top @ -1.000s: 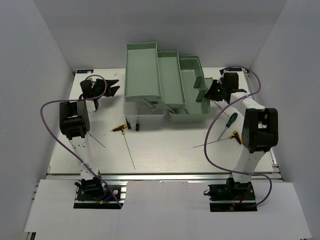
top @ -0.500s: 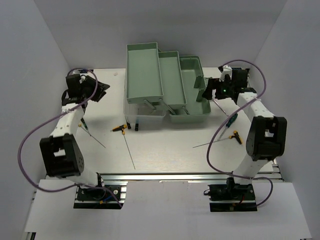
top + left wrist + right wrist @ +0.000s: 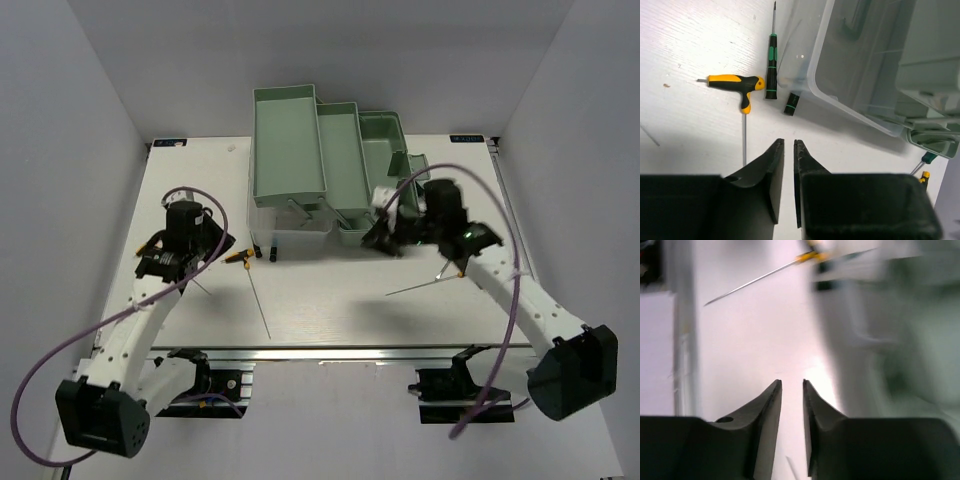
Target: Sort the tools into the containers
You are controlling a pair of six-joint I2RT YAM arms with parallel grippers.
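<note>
The mint-green toolbox trays (image 3: 286,140) stand stepped at the back middle, with the clear bin (image 3: 290,222) in front; the bin also shows in the left wrist view (image 3: 855,75). A yellow-black screwdriver (image 3: 237,256) (image 3: 735,82), a green-black screwdriver (image 3: 257,247) (image 3: 771,65) and a small black bit (image 3: 792,103) lie before the bin. A long rod (image 3: 260,305) lies nearer. My left gripper (image 3: 216,250) (image 3: 788,143) hovers just left of them, nearly shut and empty. My right gripper (image 3: 380,240) (image 3: 792,382) hovers before the toolbox's right end, almost shut and empty. Its view is blurred.
A thin rod (image 3: 190,280) lies under the left arm. Another rod (image 3: 420,287) and a yellow-handled tool (image 3: 460,270) lie at the right, partly under the right arm. A green screwdriver (image 3: 927,159) shows at the left wrist view's edge. White walls enclose the table.
Both arms have swung from the back corners toward the middle. The left gripper now hangs by the yellow-black screwdriver. The right gripper has moved from beside the toolbox to in front of it.
</note>
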